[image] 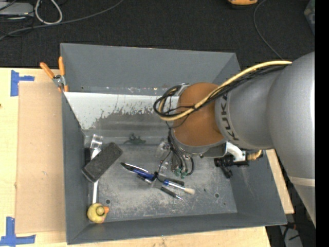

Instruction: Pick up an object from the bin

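From my seat, the gripper (174,168) hangs low over the floor of the bin (226,199), about mid-bin, under the arm's orange cover. Whether it is open or clamped I cannot tell from here; wires and shadow mask its tip, and I see nothing held in it.

The nearest things are the pens (157,179), a small crossed cluster just beside the gripper, toward the near wall and slightly to the view's left. The blue pen (141,173) runs from upper left down to lower right, its lower end close under the gripper. The dark pen (177,189) with a pale tip lies on much the same slant, nearer the front. My judgement: a grasp wants the jaws set across that slant.

The pens are slim, smooth and likely to roll. The black block (102,161), matte and rectangular, lies well apart at left, and a rounded yellow toy (96,212) sits in the near left corner
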